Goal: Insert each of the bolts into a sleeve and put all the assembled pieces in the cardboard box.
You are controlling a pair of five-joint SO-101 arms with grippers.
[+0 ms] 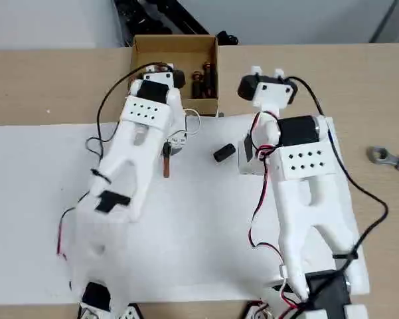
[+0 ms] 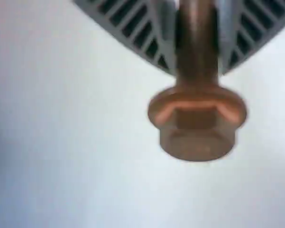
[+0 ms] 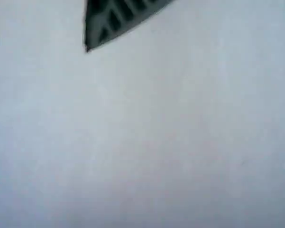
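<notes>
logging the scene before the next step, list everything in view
bolt: one, copper, in left end effector
sleeve: one, black, lying on white sheet
assembled pieces: a few, copper and dark, inside cardboard box
cardboard box: one, brown, far edge of table
white sheet: one, white, on table
metal tool: one, silver, on bare table off the sheet
left end effector: one, dark, shut on bolt
right end effector: one, over white sheet near sleeve

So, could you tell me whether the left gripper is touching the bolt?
Touching. The left wrist view shows the left gripper clamped on the shank of the bolt.
</notes>
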